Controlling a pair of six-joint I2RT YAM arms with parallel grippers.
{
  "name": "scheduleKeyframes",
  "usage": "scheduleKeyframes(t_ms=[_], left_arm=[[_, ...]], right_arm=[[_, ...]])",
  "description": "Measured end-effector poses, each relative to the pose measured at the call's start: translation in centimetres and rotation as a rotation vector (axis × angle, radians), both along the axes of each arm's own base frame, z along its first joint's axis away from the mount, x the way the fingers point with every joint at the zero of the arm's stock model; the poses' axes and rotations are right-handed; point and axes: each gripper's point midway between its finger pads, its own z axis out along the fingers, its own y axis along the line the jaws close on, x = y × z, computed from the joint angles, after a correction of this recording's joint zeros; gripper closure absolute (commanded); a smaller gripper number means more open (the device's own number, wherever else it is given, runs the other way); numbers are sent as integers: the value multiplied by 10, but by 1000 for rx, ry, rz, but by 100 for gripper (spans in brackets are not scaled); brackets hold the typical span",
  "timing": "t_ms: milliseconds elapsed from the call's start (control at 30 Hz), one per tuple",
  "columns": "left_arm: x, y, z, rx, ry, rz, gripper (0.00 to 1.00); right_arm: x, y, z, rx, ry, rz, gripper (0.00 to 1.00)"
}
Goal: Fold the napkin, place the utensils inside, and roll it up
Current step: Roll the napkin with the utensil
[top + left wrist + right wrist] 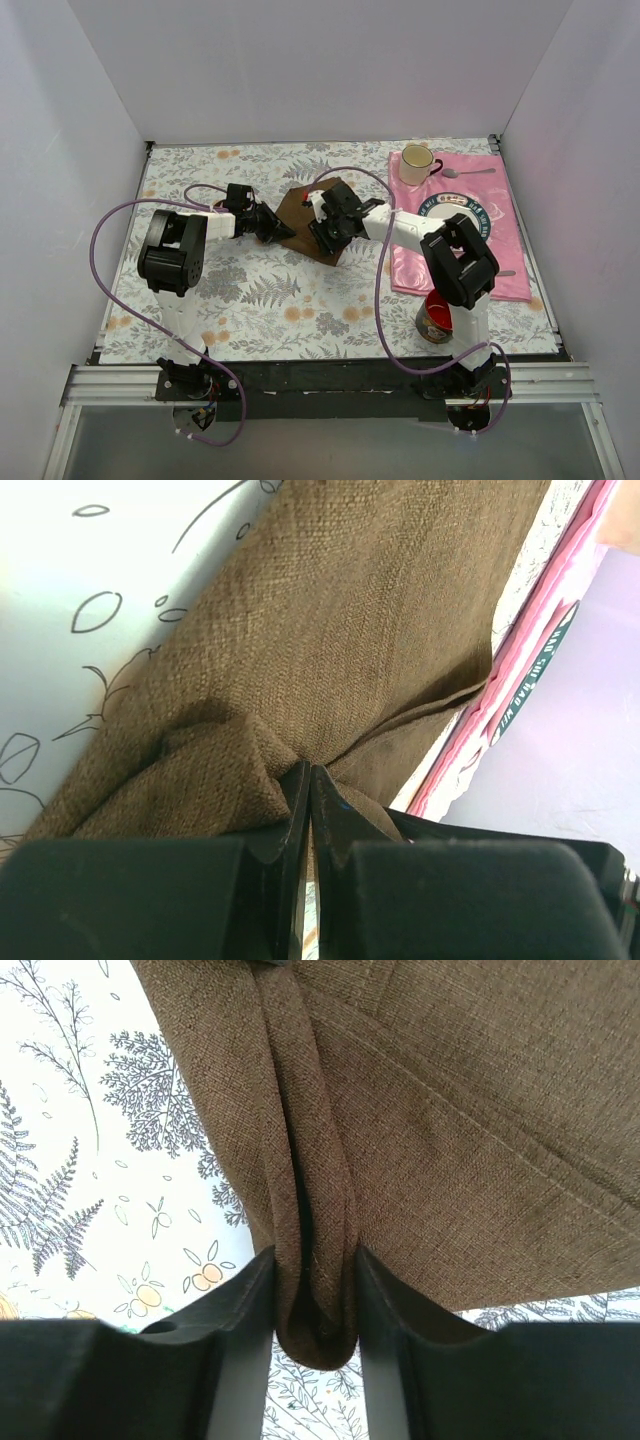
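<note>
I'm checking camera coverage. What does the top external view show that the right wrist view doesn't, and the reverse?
Only the top external view shows the mug, the pink placemat, the plate, a silver spoon beside the mug, a can by the placemat's near edge, and the left end effector at the napkin's left edge. Only the right wrist view shows the grip up close: a bunched fold of cloth pinched between the right end effector's fingers. Both show the brown napkin and the floral tablecloth.
</note>
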Motion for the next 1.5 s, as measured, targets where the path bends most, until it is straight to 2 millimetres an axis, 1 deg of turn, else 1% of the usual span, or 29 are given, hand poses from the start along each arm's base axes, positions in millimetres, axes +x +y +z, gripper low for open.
scheduleKeyframes(t_ms=[33, 67, 133, 167, 200, 233, 267, 333, 467, 533, 600, 700, 733, 933, 1033, 1133, 1200, 1300, 1333, 1400, 1433, 1500], left_arm=[[0, 0, 0, 0, 0, 1, 100], [0, 0, 0, -1, 1, 0, 100], [0, 1, 0, -3, 1, 0, 100], [0, 1, 0, -3, 2, 0, 100], [0, 1, 0, -3, 2, 0, 100], [0, 1, 0, -3, 2, 1, 100], [0, 1, 0, -4, 2, -1, 100], [0, 1, 0, -6, 1, -3, 100], [0, 1, -1, -6, -2, -8, 100], [0, 1, -1, -10, -1, -9, 100], [0, 1, -1, -13, 0, -10, 100], [0, 1, 0, -15, -1, -12, 100], [0, 1, -1, -15, -1, -12, 100], [0, 2, -1, -15, -3, -16, 100], [0, 3, -1, -15, -3, -15, 100], [0, 4, -1, -18, 2, -14, 100], [0, 4, -1, -21, 3, -15, 100], [1, 5, -1, -23, 6, -14, 100], [1, 5, -1, -23, 6, -14, 100], [1, 5, -1, -24, 6, -14, 100], [1, 5, -1, -24, 5, -14, 100], [1, 5, -1, -24, 5, -15, 100]], right_arm=[[1, -1, -1, 9, 5, -2, 67], [1, -2, -1, 17, 10, -3, 70], [3, -3, -1, 34, 22, -8, 71], [4, -3, -1, 45, 29, -10, 65], [4, -3, -1, 60, 42, -9, 57], [5, -4, -1, 64, 46, -12, 47], [5, -4, -1, 74, 55, -12, 44], [7, -6, -1, 82, 64, -18, 38], [9, -9, 0, 95, 79, -29, 37], [9, -10, 1, 96, 80, -34, 42], [8, -11, 3, 96, 81, -35, 43], [6, -12, 6, 96, 86, -36, 49], [6, -12, 6, 96, 88, -35, 54], [6, -13, 5, 90, 90, -44, 74], [9, -12, 2, 83, 87, -51, 78], [11, -13, 0, 73, 78, -52, 78], [12, -12, -1, 68, 80, -51, 74], [14, -13, -2, 58, 76, -51, 58], [15, -14, -2, 51, 70, -52, 48], [18, -18, -2, 27, 58, -58, 39], [20, -19, -1, 15, 55, -64, 33], [25, -23, 1, -25, 42, -63, 28]])
